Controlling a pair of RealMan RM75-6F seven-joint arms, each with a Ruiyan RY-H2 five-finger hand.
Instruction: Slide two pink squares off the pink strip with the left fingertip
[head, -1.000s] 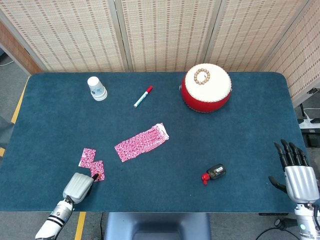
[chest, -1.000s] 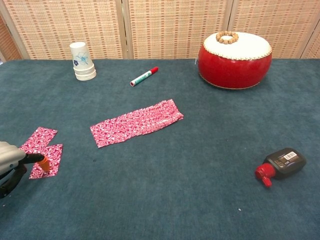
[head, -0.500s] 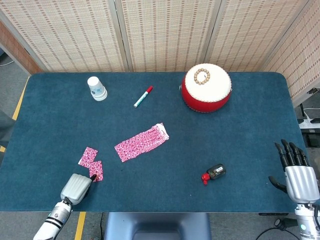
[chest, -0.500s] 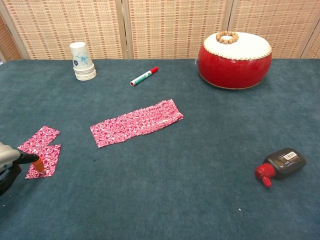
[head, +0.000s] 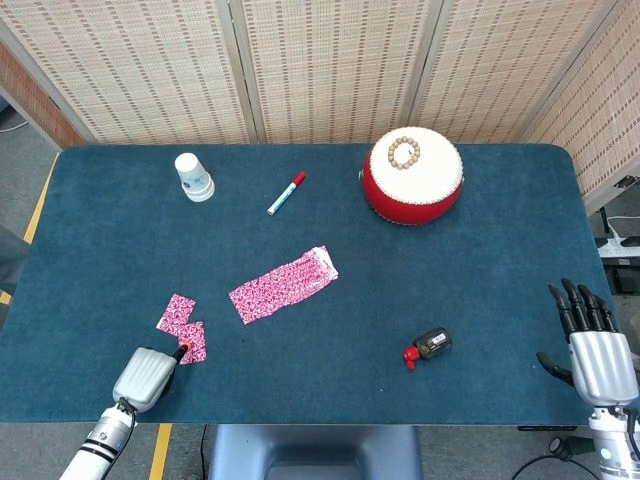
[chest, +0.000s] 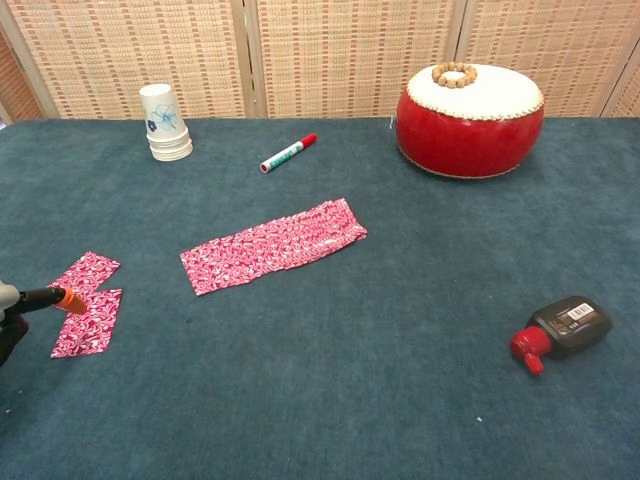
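Note:
A long pink patterned strip (head: 284, 285) (chest: 272, 245) lies slanted in the middle of the blue table. Two small pink squares (head: 183, 326) (chest: 85, 305) lie side by side to its left, apart from it, near the table's front left. My left hand (head: 145, 377) (chest: 12, 312) is at the front left edge, most fingers curled in and one orange-tipped fingertip (head: 181, 350) (chest: 70, 300) stretched out over the nearer square. I cannot tell if the tip touches it. My right hand (head: 592, 342) hangs off the table's front right corner, fingers straight and apart, holding nothing.
A stack of paper cups (head: 193, 176) and a red-capped marker (head: 286, 193) lie at the back left. A red drum with a bead ring (head: 412, 173) stands at the back right. A small black bottle with a red cap (head: 426, 346) lies at the front right.
My left hand has risen slightly. The nearer pink square slid left with the fingertip earlier, and the fingertip now looks raised.

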